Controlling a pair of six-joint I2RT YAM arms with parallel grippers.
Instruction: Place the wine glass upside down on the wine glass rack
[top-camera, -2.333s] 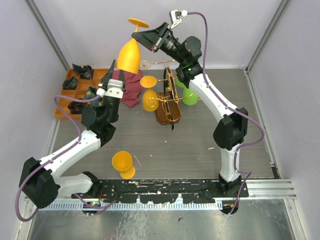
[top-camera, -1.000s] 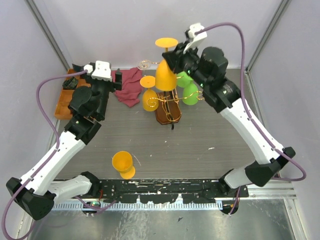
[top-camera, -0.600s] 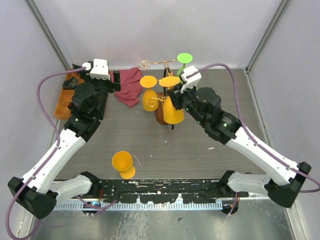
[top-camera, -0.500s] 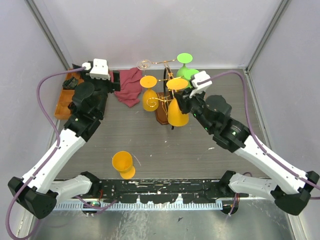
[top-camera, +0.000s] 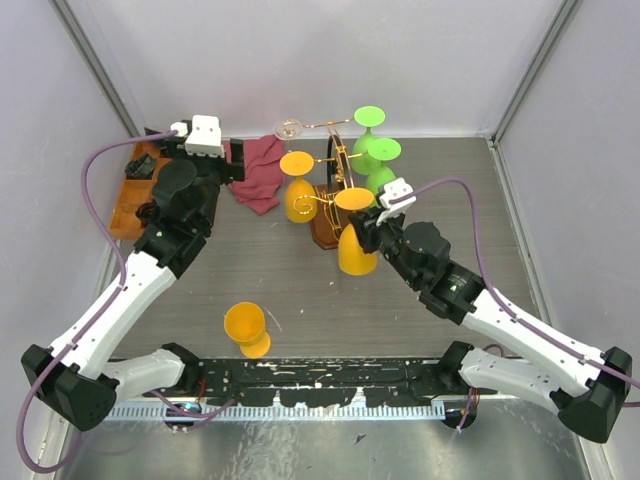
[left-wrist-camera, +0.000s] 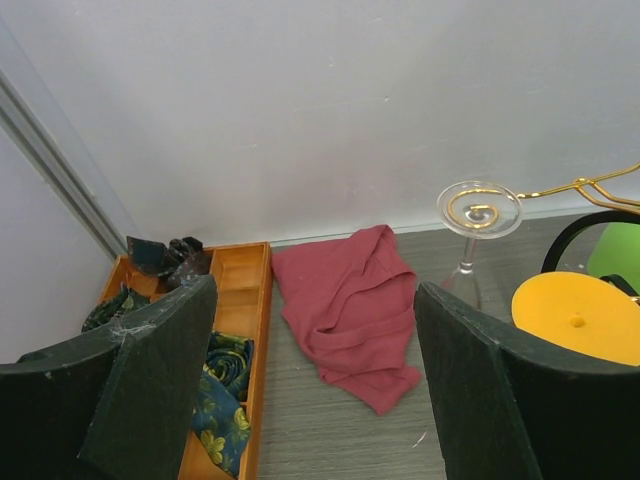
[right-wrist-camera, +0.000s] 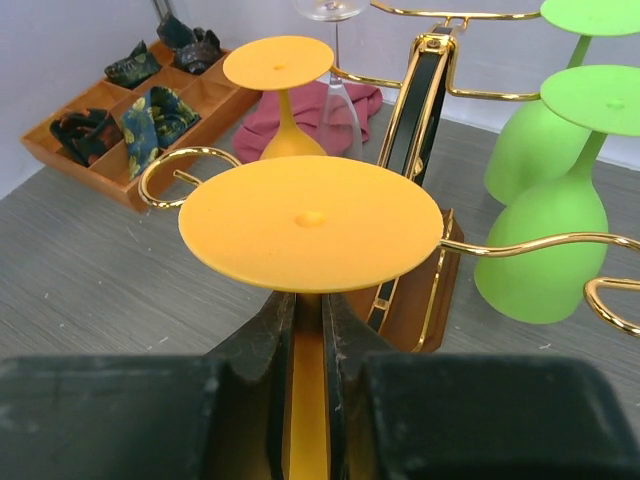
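Note:
My right gripper (right-wrist-camera: 307, 335) is shut on the stem of an orange wine glass (right-wrist-camera: 310, 222) held upside down, foot on top. In the top view this glass (top-camera: 356, 252) hangs at the near right end of the wine glass rack (top-camera: 333, 214), whose gold wire arms (right-wrist-camera: 531, 244) pass close beside the foot. I cannot tell whether the foot touches a wire. Another orange glass (top-camera: 297, 194) and two green glasses (top-camera: 378, 160) hang upside down on the rack. My left gripper (left-wrist-camera: 315, 390) is open and holds nothing, above the table's far left part (top-camera: 232, 160).
An upright orange glass (top-camera: 245, 327) stands on the table near the left arm's base. A clear glass (left-wrist-camera: 478, 210) is at the rack's far end. A red cloth (left-wrist-camera: 350, 310) lies beside a wooden tray (left-wrist-camera: 243, 300) of rolled ties at the far left.
My right arm has carried the orange glass from high above the rack down and toward me, to the rack's near right end. The left arm has moved a little down and aside, and its gripper has opened.

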